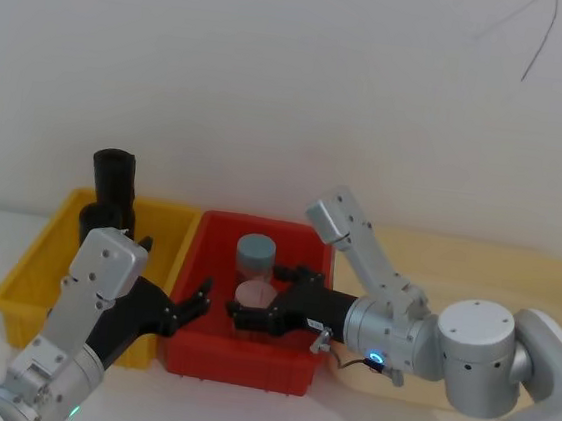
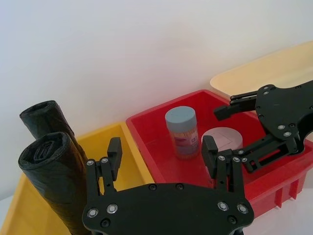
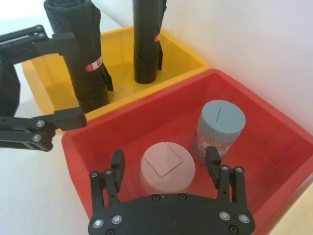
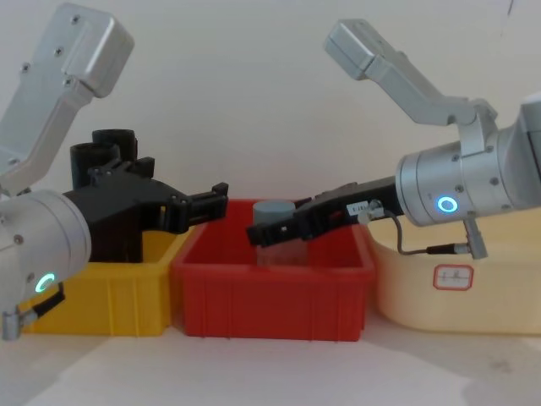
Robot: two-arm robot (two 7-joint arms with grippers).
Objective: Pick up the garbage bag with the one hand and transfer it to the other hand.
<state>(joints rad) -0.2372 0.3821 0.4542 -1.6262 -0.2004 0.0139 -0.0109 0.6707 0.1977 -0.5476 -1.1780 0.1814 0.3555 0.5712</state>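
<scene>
Nothing legible on any label

The red-and-white label on the tall black matte garbage bag roll, the blue-lidded plastic jar's printed wrapper and the cream plastic tub's white sticker (faint red marks) are unreadable.

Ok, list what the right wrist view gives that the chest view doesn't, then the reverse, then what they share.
Right wrist view adds: the pink-lidded jar's top, the red-white labels on the two garbage bag rolls, the red bin's floor. Chest view adds: the green ring on the left arm, the blue ring on the right arm, the cream tub with its sticker. Shared: the rolls, yellow bin, red bin, blue-lidded jar, and both open grippers, the left gripper near the rolls, the right gripper over the red bin.
</scene>
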